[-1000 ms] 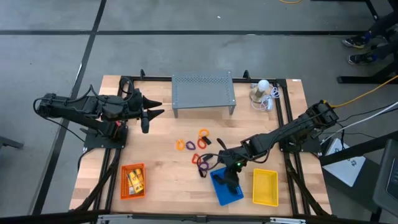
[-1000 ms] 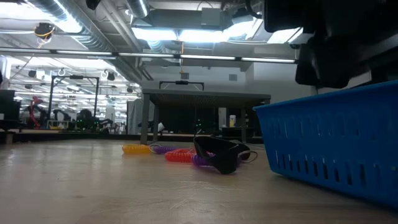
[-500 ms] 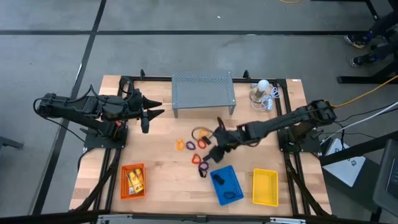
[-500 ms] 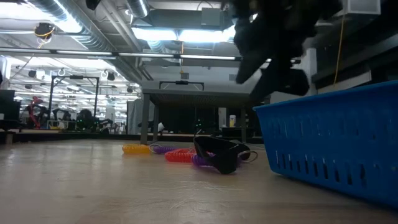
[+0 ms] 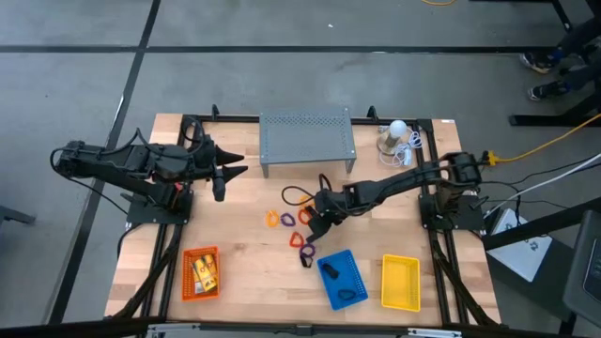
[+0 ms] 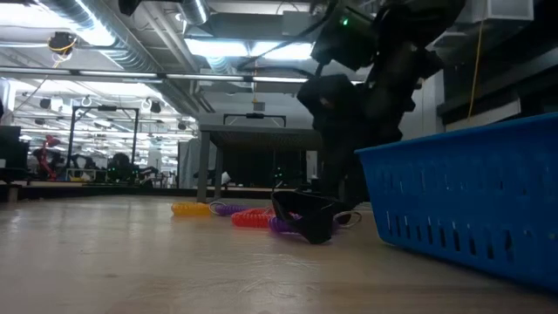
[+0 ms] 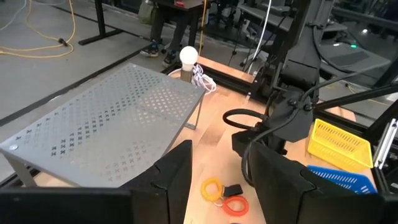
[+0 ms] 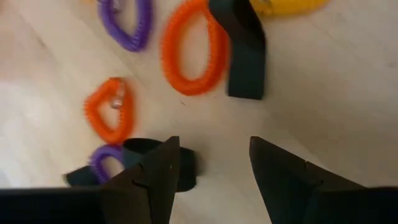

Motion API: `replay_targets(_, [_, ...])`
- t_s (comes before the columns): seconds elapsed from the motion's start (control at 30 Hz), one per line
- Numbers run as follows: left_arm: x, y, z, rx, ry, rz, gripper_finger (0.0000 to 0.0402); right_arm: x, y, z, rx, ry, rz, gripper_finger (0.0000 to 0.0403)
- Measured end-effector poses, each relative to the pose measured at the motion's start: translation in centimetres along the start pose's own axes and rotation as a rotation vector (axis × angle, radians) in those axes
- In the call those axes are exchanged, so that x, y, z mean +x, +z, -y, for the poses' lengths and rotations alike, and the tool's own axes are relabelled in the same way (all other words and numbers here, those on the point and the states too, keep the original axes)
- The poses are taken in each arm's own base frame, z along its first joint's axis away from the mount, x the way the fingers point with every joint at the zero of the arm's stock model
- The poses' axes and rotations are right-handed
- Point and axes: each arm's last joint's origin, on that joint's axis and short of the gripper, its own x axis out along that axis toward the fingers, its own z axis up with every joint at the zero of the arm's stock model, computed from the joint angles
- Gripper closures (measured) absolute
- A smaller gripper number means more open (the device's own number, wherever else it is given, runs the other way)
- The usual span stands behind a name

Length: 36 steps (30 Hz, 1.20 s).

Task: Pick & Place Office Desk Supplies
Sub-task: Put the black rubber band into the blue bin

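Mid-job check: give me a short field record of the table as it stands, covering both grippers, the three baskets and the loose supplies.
right gripper: open, empty, over the loose coil loops at table centre
left gripper: open, empty, waiting at the table's left side, by the grey shelf
blue basket: holds black clip-like pieces
orange basket: holds yellow-orange packets
yellow basket: nothing visible inside
loose supplies: orange loop, purple loop, small orange loop, black clip
bulb with cord: at the far right, beside the shelf
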Motion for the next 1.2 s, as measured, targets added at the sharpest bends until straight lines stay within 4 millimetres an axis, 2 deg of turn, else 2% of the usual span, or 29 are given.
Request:
replay_targets(0.5, [0.0,-0.1,-0.1,-0.006,0.004,-0.011,0.0247,-0.3,2.4,1.4,0.043,-0.025,0.075,0.0206])
replay_targets(0.77, [0.0,-0.1,-0.1,-0.007,0.005,-0.01,0.0247,-0.3,2.8,1.6,0.046,-0.011,0.077,0.0206])
replay_targets(1.0, [0.0,-0.1,-0.1,-0.007,0.006,-0.01,0.0247,2.0,2.9,1.5,0.067,0.049,0.039,0.0206])
replay_targets(1.1, [0.0,-0.1,-0.1,-0.019,0.007,-0.013,0.0247,2.2,2.9,1.6,0.099,0.047,0.04,0.0209])
replay_targets(1.2, [0.0,-0.1,-0.1,-0.022,0.007,-0.014,0.0247,2.2,3.0,1.7,0.101,0.042,0.048,0.0232])
